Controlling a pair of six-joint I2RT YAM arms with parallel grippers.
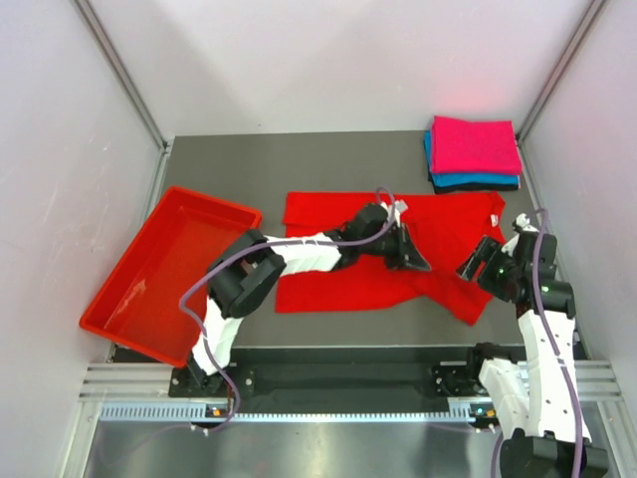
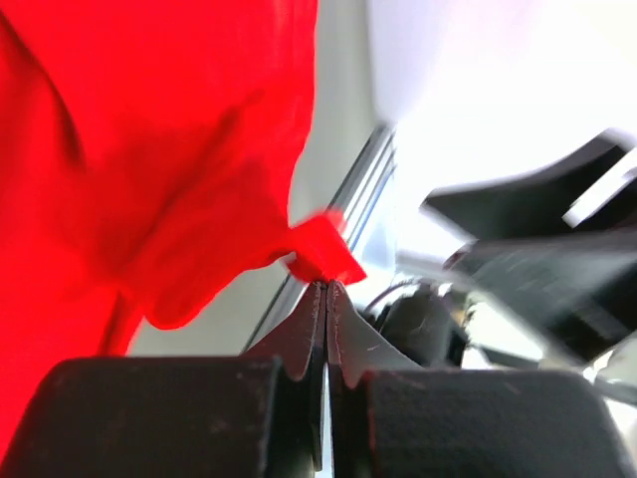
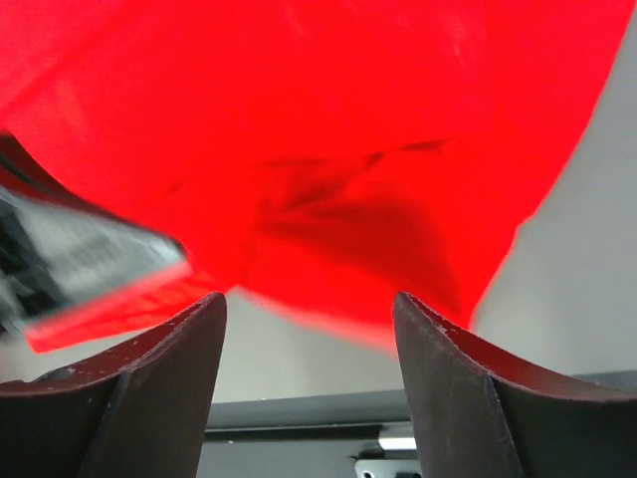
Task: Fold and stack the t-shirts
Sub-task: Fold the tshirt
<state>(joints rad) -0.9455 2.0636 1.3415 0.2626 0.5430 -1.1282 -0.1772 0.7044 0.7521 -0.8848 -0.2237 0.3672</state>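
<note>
1. Nearest you in the top view is the rail (image 1: pixel 348 383), which carries both arm bases along the table's near edge.
2. The grey table (image 1: pixel 328 164) fills the middle, with white walls on three sides.
3. The tray (image 1: pixel 204 202), rigid red plastic, sits askew at the left. Its right corner is just beside the red shirt's left edge.
4. The red shirt (image 1: pixel 453 229) lies spread out mid-table. It is flat on the left and rumpled on the right, with a sleeve pointing toward the near right.
5. Your left arm (image 1: pixel 299 249) reaches in from the near left and lies across the shirt, hiding a strip of its middle.
6. The folded stack sits at the far right corner, clear of the red shirt. The pink shirt (image 1: pixel 475 144) is on top and the teal shirt (image 1: pixel 463 181) is under it. The black shirt (image 1: pixel 498 187) shows only as a thin edge below.
7. The left gripper (image 1: pixel 420 264) is over the shirt's right-centre. In its wrist view the jaws are pressed together, with a small tuck of red cloth pinched at the tips. The rest of the cloth spreads away to the left.
8. The right gripper (image 1: pixel 466 269) is at the shirt's right side, near the left one. In its wrist view the fingers (image 3: pixel 199 339) stand wide apart and grip nothing. Bunched red cloth fills the view beyond them, and you cannot tell whether the tips touch it.
9. Blurred dark shapes at the edges of both wrist views are too smeared to name.
</note>
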